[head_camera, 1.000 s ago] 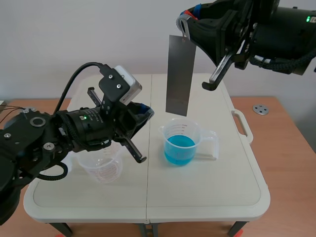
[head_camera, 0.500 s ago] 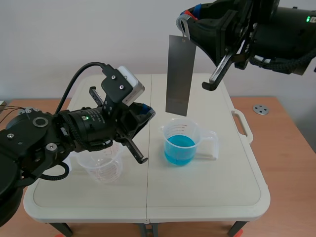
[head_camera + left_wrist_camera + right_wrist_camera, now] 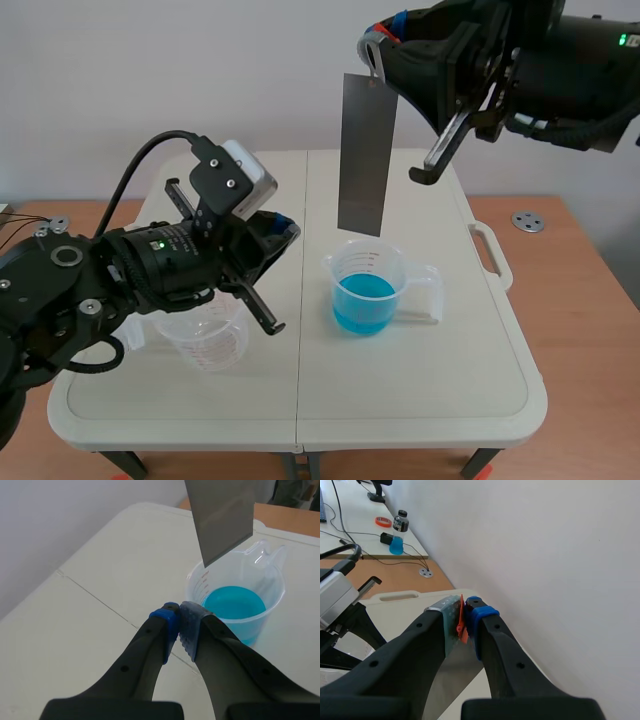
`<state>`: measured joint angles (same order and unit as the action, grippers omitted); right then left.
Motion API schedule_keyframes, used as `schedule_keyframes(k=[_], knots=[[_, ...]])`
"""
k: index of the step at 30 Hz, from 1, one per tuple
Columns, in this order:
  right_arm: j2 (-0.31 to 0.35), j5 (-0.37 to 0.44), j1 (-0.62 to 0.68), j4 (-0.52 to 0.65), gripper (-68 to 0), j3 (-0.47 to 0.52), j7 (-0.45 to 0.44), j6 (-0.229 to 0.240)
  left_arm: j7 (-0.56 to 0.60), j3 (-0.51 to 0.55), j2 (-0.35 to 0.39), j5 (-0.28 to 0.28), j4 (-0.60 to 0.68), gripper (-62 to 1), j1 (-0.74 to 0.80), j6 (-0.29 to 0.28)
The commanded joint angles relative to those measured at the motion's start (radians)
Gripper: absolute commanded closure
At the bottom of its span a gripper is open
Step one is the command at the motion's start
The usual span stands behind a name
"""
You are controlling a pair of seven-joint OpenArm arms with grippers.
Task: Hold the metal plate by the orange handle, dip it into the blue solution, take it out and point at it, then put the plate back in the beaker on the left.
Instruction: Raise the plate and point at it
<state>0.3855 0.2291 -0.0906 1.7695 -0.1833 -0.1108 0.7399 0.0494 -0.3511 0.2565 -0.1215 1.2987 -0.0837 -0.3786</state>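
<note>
The grey metal plate [image 3: 363, 153] hangs upright from my raised right gripper [image 3: 379, 45], its lower edge just above the beaker of blue solution [image 3: 365, 288]. In the right wrist view my right gripper [image 3: 465, 616] is shut on the plate's orange handle [image 3: 461, 623]. My left gripper [image 3: 284, 226] is shut on nothing and points toward the plate, left of the blue beaker. Seen from the left wrist, the shut left gripper [image 3: 179, 616] sits just short of the beaker [image 3: 239, 605], and the plate's lower end [image 3: 220, 517] hangs above it. An empty clear beaker [image 3: 205, 340] stands under the left arm.
The white folding table [image 3: 420, 390] has a handle [image 3: 489, 250] at its right edge. A small metal disc [image 3: 527, 221] lies on the wooden desk to the right. A bottle [image 3: 397, 532] and a tape roll [image 3: 383, 521] sit on a far desk.
My left arm has drawn back to the left, away from the plate, gripper still shut. The right arm and the plate have kept still.
</note>
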Motion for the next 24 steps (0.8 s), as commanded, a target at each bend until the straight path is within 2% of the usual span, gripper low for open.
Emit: schedule_keyframes(k=[1,12,24], knots=[[0.008,0.015,-0.026,0.021,-1.1,0.008,-0.017,0.006,0.013,0.027,0.018,0.032,0.054,-1.8,0.015,0.002],[0.008,0.015,-0.026,0.021,-1.1,0.008,-0.014,0.006,0.048,0.128,0.163,0.109,0.212,-1.8,0.168,0.002],[0.008,0.019,-0.026,0.021,-1.1,0.008,-0.013,0.006,0.116,0.314,0.291,0.216,0.303,-1.8,0.400,-0.002]])
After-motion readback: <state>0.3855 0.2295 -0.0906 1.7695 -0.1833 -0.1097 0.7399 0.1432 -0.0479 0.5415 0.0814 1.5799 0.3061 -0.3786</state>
